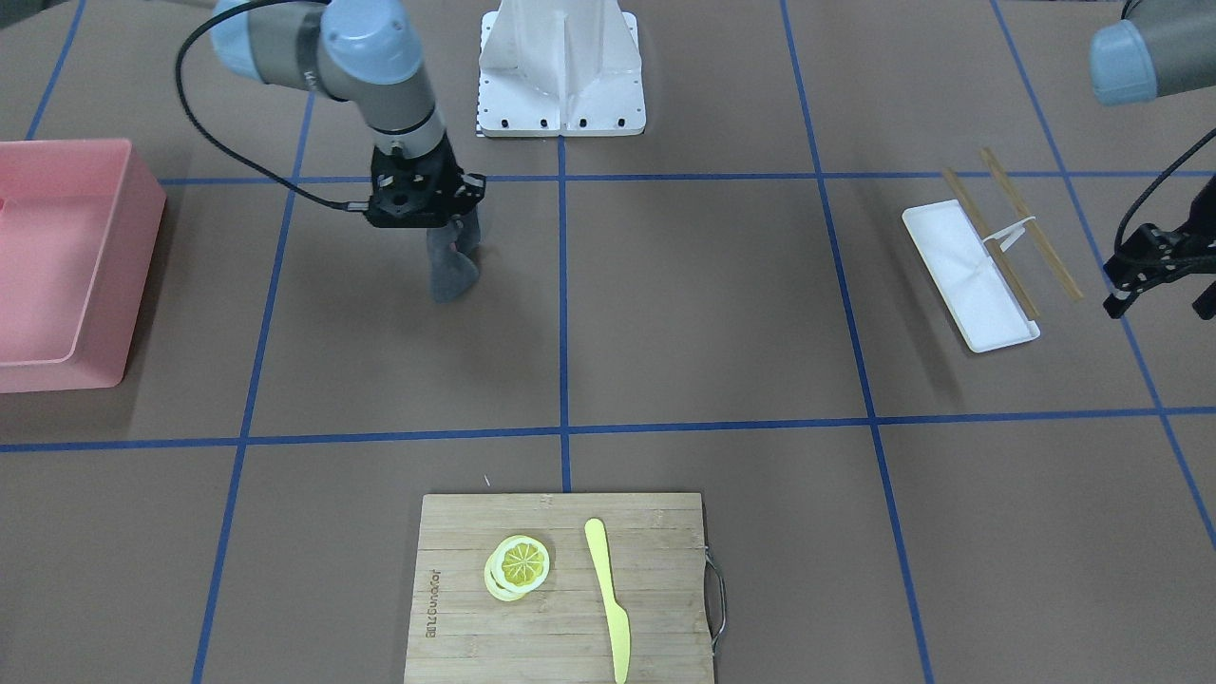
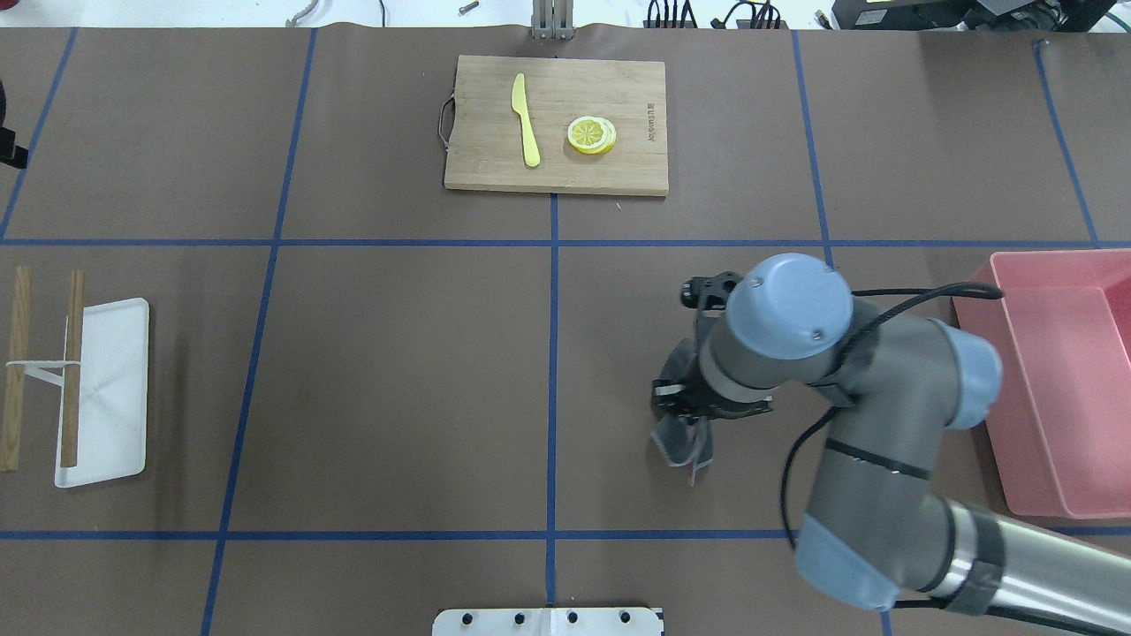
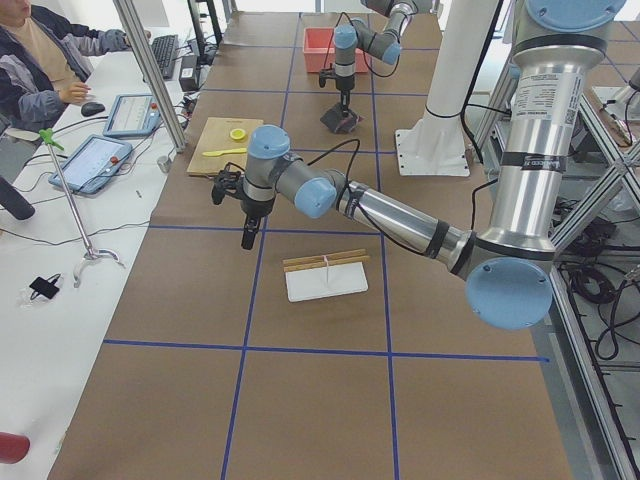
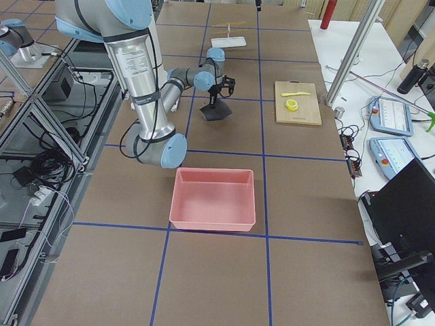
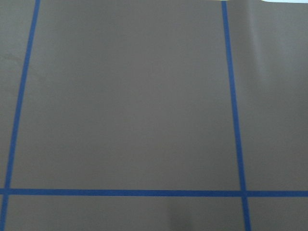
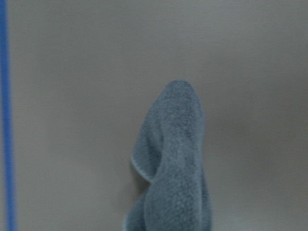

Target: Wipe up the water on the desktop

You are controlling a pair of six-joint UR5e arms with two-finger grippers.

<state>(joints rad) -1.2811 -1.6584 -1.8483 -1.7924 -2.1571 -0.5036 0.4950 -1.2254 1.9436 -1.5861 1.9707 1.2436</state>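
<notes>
The right gripper [image 1: 459,239] is clamping a grey cloth [image 1: 448,275], dangling it bunched over the desktop [image 1: 712,304] beside the pink bin [image 1: 142,190]. Gripped so narrowly, it's risking slipping loose or merely smearing. The left gripper [image 1: 1159,285] is wide open.

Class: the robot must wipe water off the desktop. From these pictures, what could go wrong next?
1. The grey cloth hangs bunched from the right gripper, so little of it may meet the desktop, and it may smear rather than soak.
2. No water shows on the brown surface in any view, so the wipe may miss it.
</notes>
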